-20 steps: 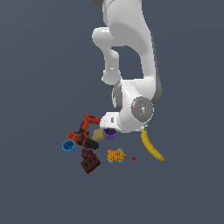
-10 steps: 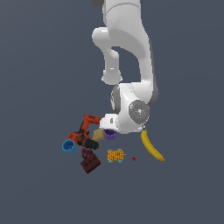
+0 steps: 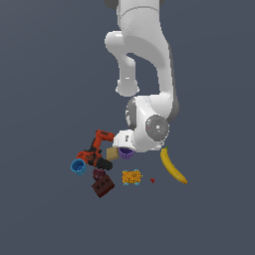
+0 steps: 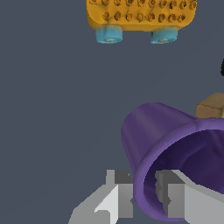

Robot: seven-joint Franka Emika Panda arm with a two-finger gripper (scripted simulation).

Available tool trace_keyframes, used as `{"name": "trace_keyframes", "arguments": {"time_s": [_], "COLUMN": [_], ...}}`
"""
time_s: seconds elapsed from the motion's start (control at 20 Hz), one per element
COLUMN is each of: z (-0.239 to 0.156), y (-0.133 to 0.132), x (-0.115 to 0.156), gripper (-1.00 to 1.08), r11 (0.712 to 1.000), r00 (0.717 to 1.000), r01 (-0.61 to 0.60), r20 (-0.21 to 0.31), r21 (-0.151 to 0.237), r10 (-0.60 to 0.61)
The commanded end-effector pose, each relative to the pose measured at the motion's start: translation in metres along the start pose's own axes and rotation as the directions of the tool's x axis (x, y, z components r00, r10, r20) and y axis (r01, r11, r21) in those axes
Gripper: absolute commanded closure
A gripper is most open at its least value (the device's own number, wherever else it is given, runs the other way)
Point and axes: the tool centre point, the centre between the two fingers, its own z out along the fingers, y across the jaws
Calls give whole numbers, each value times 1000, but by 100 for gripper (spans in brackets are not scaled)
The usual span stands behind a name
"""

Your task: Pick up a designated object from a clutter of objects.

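The purple cup [image 3: 125,153] lies tilted at the middle of the clutter, just under the white hand of my arm. In the wrist view the cup [image 4: 153,131] takes up the lower right of the frame, its open mouth turned to the camera. My gripper [image 4: 146,199] straddles the cup's rim, with one finger [image 4: 118,194] outside the wall and the other inside the mouth. The jaws stand close against the wall. In the exterior view the gripper [image 3: 124,147] is mostly hidden by the hand. I cannot tell whether the cup is off the ground.
A tan block [image 3: 112,153] touches the cup on the exterior view's left. Beyond it are the red-black drill [image 3: 94,152], a blue cup [image 3: 77,167] and a dark red brick [image 3: 102,185]. An orange-yellow toy [image 3: 131,177] and a banana [image 3: 173,167] lie nearby.
Almost nothing has changed. The arm and the purple cup stay in nearly the same place over the last second.
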Motion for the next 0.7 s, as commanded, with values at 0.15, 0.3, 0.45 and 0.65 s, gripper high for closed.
{"name": "trace_keyframes", "arguments": {"time_s": [0.15,0.3,0.45,0.65], "z": [0,-2,-8,-24], "y": [0,-1,-3,-7], "x": [0,2,6,15], "gripper": [108,108,108,108], "r11": [1000,1000,1000,1000], "r00": [1000,1000,999,995], "r01": [0,-1,-3,-9], "r20": [0,-8,-34,-95], "r21": [0,1,4,10], "r10": [0,1,3,10]}}
